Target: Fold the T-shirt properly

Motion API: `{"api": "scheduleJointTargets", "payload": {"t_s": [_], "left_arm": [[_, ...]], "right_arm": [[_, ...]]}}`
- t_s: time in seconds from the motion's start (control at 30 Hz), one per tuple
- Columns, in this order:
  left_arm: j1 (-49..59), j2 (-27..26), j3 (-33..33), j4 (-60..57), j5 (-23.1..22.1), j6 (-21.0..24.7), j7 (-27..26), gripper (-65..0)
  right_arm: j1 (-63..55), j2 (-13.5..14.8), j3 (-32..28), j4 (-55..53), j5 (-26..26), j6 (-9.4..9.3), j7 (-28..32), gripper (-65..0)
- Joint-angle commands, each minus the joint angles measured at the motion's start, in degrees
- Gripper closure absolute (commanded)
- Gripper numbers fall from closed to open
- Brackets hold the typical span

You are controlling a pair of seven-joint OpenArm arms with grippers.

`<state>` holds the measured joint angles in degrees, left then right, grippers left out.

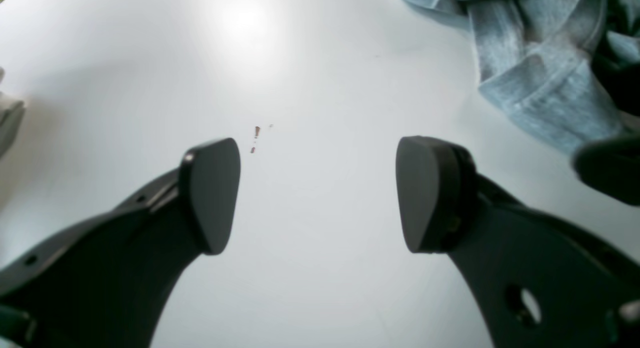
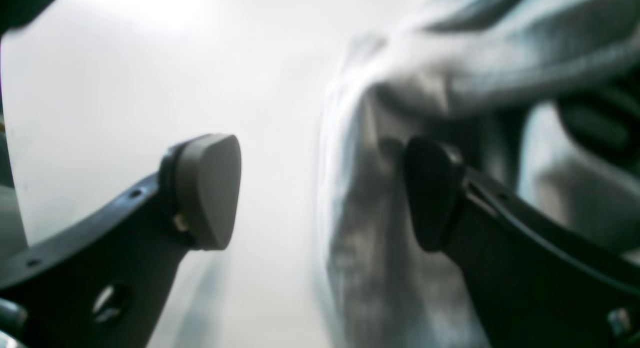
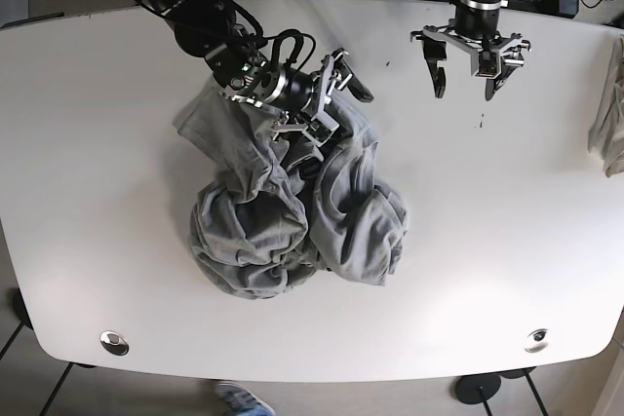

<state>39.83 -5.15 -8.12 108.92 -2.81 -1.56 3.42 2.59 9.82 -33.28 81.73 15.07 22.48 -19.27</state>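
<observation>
The left end effector (image 3: 466, 72) hangs spread wide over bare white desk (image 3: 507, 241), well apart from the right end effector (image 3: 336, 94), also wide, poised over the crumpled grey T-shirt (image 3: 292, 211) heaped mid-desk.

Left gripper (image 3: 465, 73) tilted well off straight down, jaws spread wide with nothing between them; right gripper (image 3: 339, 96) tilted sideways off a bent arm, jaws likewise parted, one finger (image 2: 432, 193) against cloth.
</observation>
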Motion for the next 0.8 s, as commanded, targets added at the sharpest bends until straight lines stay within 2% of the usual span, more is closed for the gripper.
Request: {"api": "scheduleJointTargets", "payload": {"t_s": [0.03,0.13,0.2,0.27,0.3,0.37,0.5,0.53,0.63,0.8], "left_arm": [[0.21,-0.26,-0.36,1.1,-0.22,-0.06,-1.62,-45.8],[0.21,-0.26,-0.36,1.1,-0.22,-0.06,-1.62,-45.8],[0.21,-0.26,-0.36,1.1,-0.22,-0.06,-1.62,-45.8],[0.21,-0.26,-0.36,1.1,-0.22,-0.06,-1.62,-45.8],[0.21,-0.26,-0.36,1.1,-0.22,-0.06,-1.62,-45.8],[0.21,-0.26,-0.45,1.1,-0.22,-0.06,-1.62,-45.8],[0.12,-0.26,-0.45,1.1,-0.22,-0.06,-1.62,-45.8],[0.12,-0.26,-0.45,1.1,-0.22,-0.06,-1.62,-45.8],[0.12,-0.26,-0.45,2.06,-0.31,-0.06,-1.62,-46.1],[0.12,-0.26,-0.36,3.38,-0.31,-0.06,-1.62,-46.1]], "right_arm": [[2.64,-1.17,0.18,-2.31,0.53,0.25,1.46,-48.8],[3.43,-2.75,0.18,-5.73,-1.93,0.42,1.73,-48.8],[3.26,-4.24,0.18,-7.76,-7.47,0.42,3.49,-48.8],[1.5,-5.82,0.35,-10.31,-15.29,0.07,7.18,-48.4],[0.97,-6.26,0.44,-10.92,-17.22,0.07,8.59,-46.3],[0.44,-6.44,0.53,-11.27,-19.33,-0.11,10.17,-35.2],[0.36,-6.26,0.88,-10.75,-19.42,-0.11,10.34,-1.0],[0.27,-6.26,2.11,-8.72,-19.42,-0.11,10.26,-3.0],[-1.4,-6.53,7.91,0.68,-19.86,-0.11,7.27,-1.9],[7.48,-6.53,9.15,13.96,-19.42,0.42,-2.84,-1.9]]}}
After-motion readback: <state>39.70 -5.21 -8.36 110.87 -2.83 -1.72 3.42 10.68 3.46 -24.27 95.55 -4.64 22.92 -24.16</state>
